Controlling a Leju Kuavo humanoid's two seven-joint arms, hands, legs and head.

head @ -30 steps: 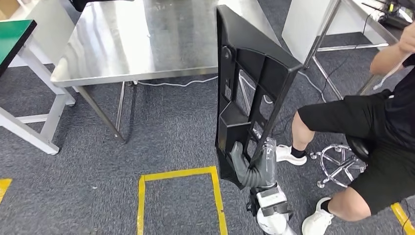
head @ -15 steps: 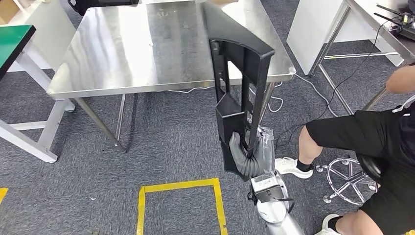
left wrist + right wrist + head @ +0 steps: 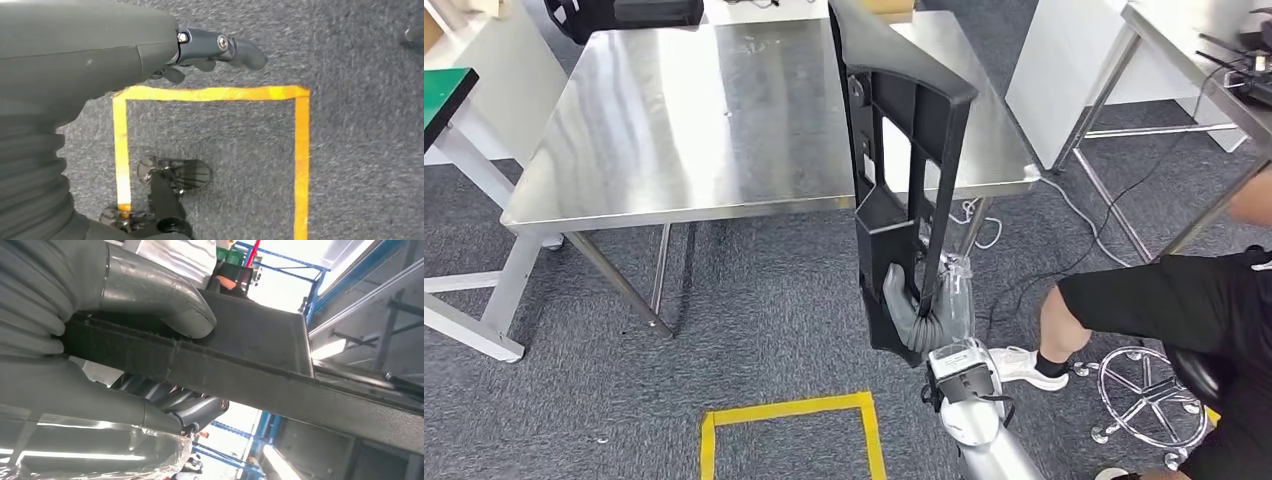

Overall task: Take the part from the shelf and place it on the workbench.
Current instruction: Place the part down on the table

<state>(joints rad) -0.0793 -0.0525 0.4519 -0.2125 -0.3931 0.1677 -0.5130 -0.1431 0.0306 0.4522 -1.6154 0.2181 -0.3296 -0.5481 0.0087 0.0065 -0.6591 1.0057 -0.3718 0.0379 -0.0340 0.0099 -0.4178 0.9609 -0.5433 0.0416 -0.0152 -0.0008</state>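
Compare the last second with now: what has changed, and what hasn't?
The whole head view has shifted, so the camera moved: the steel table sits lower and fuller in frame, and the black part now overlaps its top further. The seated person shows further right. The right hand still grips the part's lower end; the left hand still hangs empty.

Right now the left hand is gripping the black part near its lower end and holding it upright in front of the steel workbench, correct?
Not quite: it is the right hand that grips the black part near its lower end, as the head view shows. The left hand hangs over the carpet holding nothing. The rest stands: the part is held upright in front of the steel workbench.
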